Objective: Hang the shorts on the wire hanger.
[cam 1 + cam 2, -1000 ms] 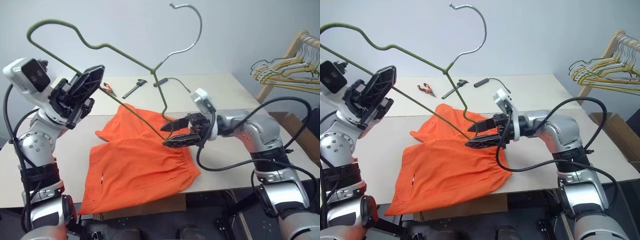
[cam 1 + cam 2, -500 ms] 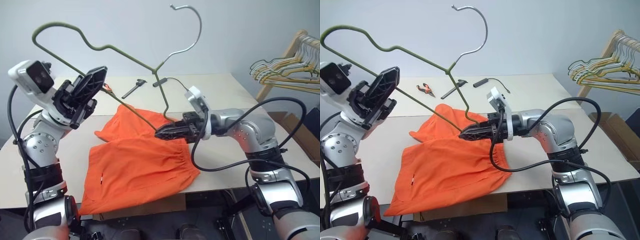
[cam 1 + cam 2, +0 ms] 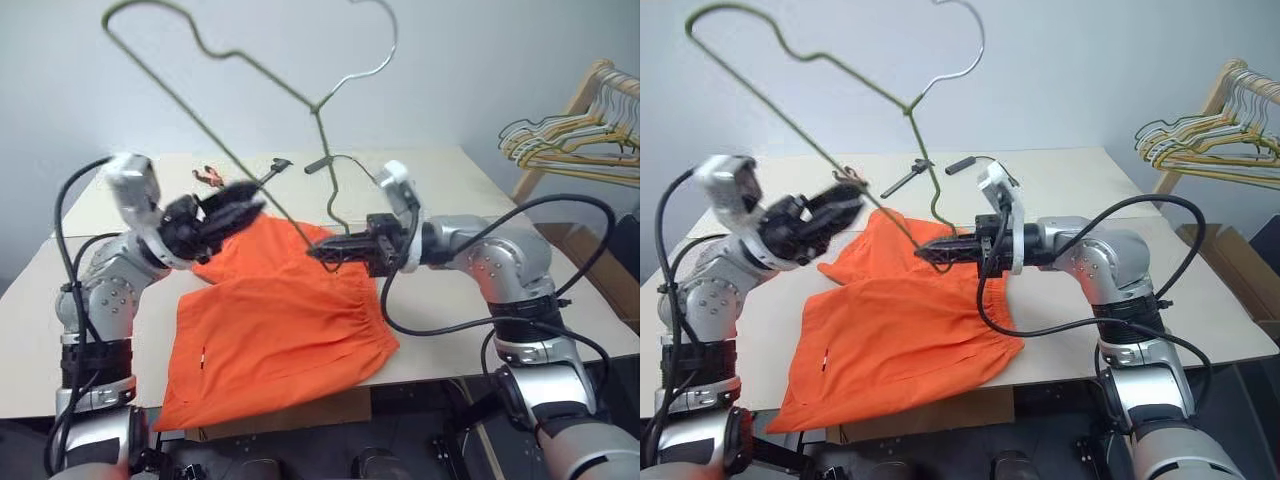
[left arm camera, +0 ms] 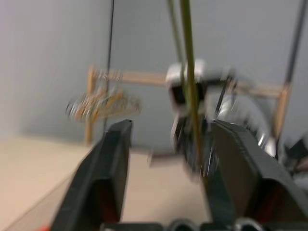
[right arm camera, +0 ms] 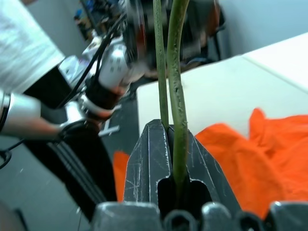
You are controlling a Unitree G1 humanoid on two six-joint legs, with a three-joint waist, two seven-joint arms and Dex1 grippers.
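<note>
The shorts [image 3: 280, 320] are the biggest thing in front of me: bright orange cloth with a gathered elastic waistband, spread flat on the worktop [image 3: 440, 190] with one edge drooping over its near side. I judge them light, limp and easily bunched, so they will sag and fold wherever I lift them. The gathered waistband looks like the firmest place to take hold, since the elastic gives the cloth some body there; a pinch in the middle of a leg would probably just drag up a loose fold.

The wire hanger [image 3: 250, 75] is a thin grey-green wire triangle with a paler curved hook at the top, standing tall above the shorts and tilted. I expect it to be light and springy, apt to swing or twist about a single pinch point, and smooth enough to slip round in a grip.

My right claw [image 3: 322, 250] is clamped tight on the hanger's lower wire, just above the shorts' upper edge; the right wrist view shows the wire running up from between the closed fingers. My left claw [image 3: 840, 205] stands spread apart and holds nothing, with the hanger's long slanted side passing between its fingers [image 4: 113, 159] in the left wrist view.
</note>
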